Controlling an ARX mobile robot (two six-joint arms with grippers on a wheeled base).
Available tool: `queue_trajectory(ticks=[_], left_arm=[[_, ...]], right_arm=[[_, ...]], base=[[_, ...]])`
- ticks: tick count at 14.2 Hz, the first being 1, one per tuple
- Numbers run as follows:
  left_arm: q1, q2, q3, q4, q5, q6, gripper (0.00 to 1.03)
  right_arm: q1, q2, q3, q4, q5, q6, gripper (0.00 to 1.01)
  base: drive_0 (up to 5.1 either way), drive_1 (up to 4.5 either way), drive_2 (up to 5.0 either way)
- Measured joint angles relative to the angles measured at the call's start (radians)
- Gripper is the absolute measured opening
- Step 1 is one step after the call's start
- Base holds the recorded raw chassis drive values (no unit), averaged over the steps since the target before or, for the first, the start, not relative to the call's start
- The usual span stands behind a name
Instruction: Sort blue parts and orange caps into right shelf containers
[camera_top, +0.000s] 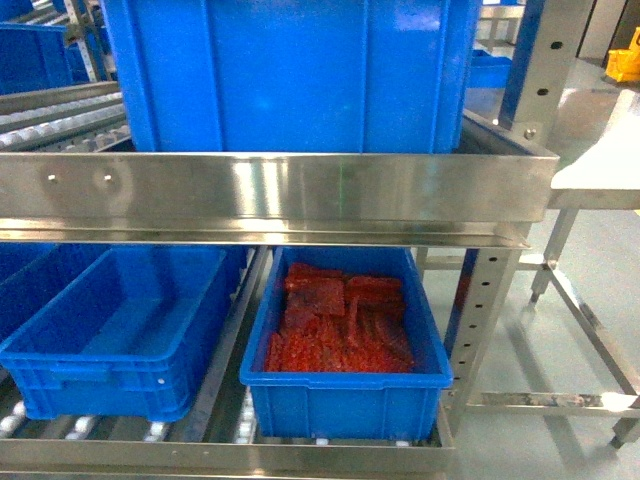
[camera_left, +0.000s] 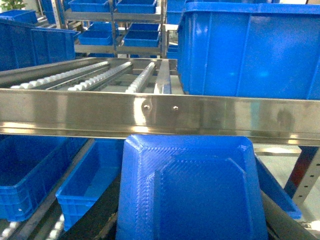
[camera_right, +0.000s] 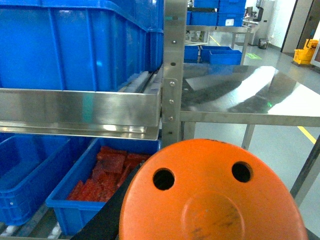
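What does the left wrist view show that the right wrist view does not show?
Only the left wrist view shows a blue part close to the camera and bare roller tracks on the upper shelf. Only the right wrist view shows an orange cap close to the camera, a crate of red pieces and a steel table. Both show the steel shelf rail and a large blue crate above it.

A stainless steel shelf (camera_top: 280, 190) of roller tracks carries everything. On its upper level stands a large blue crate (camera_top: 290, 70), with bare rollers (camera_top: 60, 115) to its left. On the lower level two blue crates sit side by side: the left crate (camera_top: 120, 335) shows only its bare floor, and the right crate (camera_top: 345, 395) holds red-orange pieces (camera_top: 340, 320).
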Motion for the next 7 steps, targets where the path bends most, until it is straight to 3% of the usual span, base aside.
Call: queue_trajectory(ticks=[7], left_arm=[[0.0,0.0,0.0,0.0,0.0,0.0,0.43]], right_arm=[[0.0,0.0,0.0,0.001,0.0,0.0,0.44]], base=[[-5.1,2.37,2.4]])
